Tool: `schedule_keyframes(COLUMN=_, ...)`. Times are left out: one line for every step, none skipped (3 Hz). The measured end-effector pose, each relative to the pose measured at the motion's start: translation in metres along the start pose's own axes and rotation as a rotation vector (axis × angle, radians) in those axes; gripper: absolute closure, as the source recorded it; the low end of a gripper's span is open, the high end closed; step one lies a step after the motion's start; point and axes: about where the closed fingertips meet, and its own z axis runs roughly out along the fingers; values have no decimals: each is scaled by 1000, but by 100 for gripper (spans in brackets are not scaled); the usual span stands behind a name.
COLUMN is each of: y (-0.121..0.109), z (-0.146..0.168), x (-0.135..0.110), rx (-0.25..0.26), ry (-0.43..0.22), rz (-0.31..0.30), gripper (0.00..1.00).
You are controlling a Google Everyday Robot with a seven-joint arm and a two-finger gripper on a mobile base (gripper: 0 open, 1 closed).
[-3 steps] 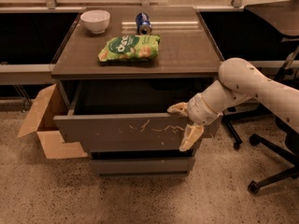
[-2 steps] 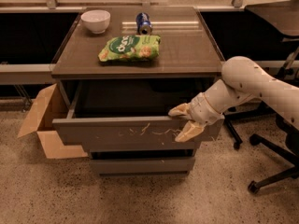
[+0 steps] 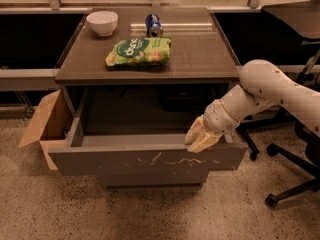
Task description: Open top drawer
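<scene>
Matt dark-grey top drawer point(image 3: 125, 161), its front scuffed with pale scratches. The gripper point(image 3: 199, 138), smooth cream plastic by the look, sits on that drawer's upper edge, right end. Above the drawer, a satin brown countertop point(image 3: 200, 49) carries a glossy crinkled bag point(image 3: 138, 52), a glazed white bowl point(image 3: 102, 22) and a shiny metal can point(image 3: 153, 25). Left of the drawer is a raw cardboard box point(image 3: 45, 121).

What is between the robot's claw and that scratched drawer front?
Nothing. In the camera view the gripper rests directly on the upper edge of the top drawer, near its right end, with no visible gap between them.
</scene>
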Motion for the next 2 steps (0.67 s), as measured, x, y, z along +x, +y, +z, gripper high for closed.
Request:
schedule_keyframes(y=2, z=0, x=0, rx=-1, ry=-1, rz=1, gripper=100)
schedule_keyframes(y=2, z=0, x=0, rx=-1, ry=-1, rz=1, gripper=76)
